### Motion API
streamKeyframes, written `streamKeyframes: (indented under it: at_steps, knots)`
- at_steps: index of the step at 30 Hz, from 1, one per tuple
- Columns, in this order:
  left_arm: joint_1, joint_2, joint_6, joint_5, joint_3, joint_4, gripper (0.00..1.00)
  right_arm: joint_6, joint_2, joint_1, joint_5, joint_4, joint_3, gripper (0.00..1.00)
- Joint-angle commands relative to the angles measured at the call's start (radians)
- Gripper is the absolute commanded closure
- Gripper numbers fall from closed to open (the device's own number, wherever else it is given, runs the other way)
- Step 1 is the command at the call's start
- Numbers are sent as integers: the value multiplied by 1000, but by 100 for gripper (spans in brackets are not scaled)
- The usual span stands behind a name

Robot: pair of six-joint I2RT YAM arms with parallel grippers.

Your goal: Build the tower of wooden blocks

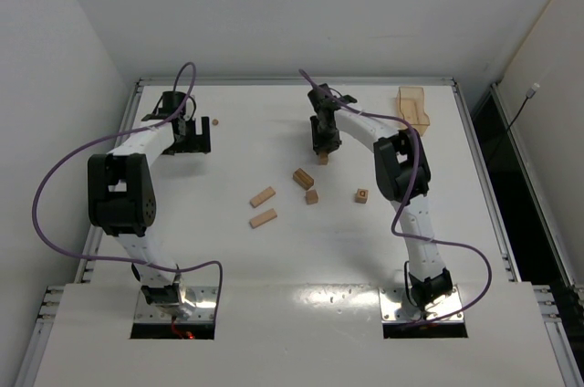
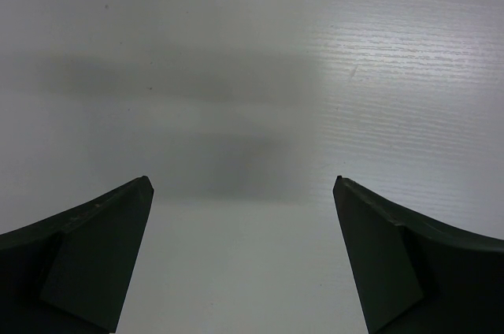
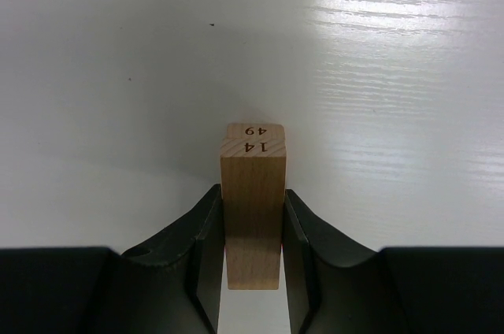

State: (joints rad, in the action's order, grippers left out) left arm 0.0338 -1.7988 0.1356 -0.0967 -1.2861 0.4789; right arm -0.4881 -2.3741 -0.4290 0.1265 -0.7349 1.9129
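Wood fills the right jaws: they are closed partway on a light-tan oblong wooden block (image 3: 252, 216) with 14 and 49 stamped on its end. It is held at the far centre of the white worktop (image 1: 274, 131); whether it touches the surface cannot be told. Five more small light-tan wooden blocks (image 1: 264, 218) lie singly at mid worktop, nearer than the held one. Left jaws stand wide apart, holding nothing, over bare worktop at far left.

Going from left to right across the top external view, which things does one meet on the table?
First the left gripper → brown bead → pair of oblong blocks → right gripper, shut on a wood block → small cube → tray.
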Motion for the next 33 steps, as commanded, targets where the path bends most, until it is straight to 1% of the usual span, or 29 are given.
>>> streamKeyframes:
  at_steps: [1,2,4,5,7,8,9,11,14,17,19,20,22,23,24,25,26,27,28,29,30,31,32,33]
  knots:
    - [11,12,-7,9,-24,-11,1,16,-30,9,-2,28,5,97]
    - [11,12,-7,9,-24,-11,1,16,-30,9,-2,28,5,76]
    - [11,12,-7,9,-24,-11,1,16,-21,9,7,28,5,50]
    - [11,12,-7,9,-24,-11,1,16,-20,9,16,28,5,32]
    - [11,12,-7,9,-24,-11,1,7,-20,0,27,19,5,20]
    - [11,12,-7,9,-24,-11,1,6,-10,-1,27,19,5,17]
    - [11,12,-7,9,-24,-11,1,6,-10,-1,18,19,5,11]
    - [11,12,-7,9,-24,-11,1,6,1,-1,18,19,-5,7]
    - [11,21,-7,9,-15,-11,1,16,22,-10,-10,19,-5,6]
    - [11,41,-7,18,-15,-11,1,35,79,-22,-19,19,-14,6]
    - [11,56,-16,29,-6,-11,1,69,133,-33,-19,29,-46,6]
    - [11,85,-27,67,8,-11,1,83,207,-33,-19,44,-58,6]
    - [0,130,-40,107,34,-11,1,138,303,-33,-39,89,-115,6]
    - [-24,156,-57,141,74,-11,1,164,413,-33,-50,109,-162,6]
    - [-46,212,-68,141,97,-11,1,193,471,-33,-59,156,-188,6]
    - [-72,239,-98,141,119,-11,1,254,528,-22,-71,179,-213,6]
    - [-98,265,-111,141,161,-2,1,278,583,-22,-82,204,-239,6]
    - [-148,289,-122,141,180,15,1,301,639,-10,-93,224,-280,6]
    - [-173,314,-132,153,197,24,1,327,730,-1,-93,250,-296,6]
    - [-228,356,-158,167,230,33,1,382,769,15,-112,261,-320,6]
    - [-229,375,-169,176,246,33,1,411,804,15,-113,261,-330,6]
    - [-288,390,-178,176,258,58,1,433,860,28,-91,261,-339,6]
    - [-322,403,-179,176,271,58,1,478,884,29,-91,261,-353,6]
    - [-353,415,-179,186,290,67,1,503,906,56,-91,261,-386,6]
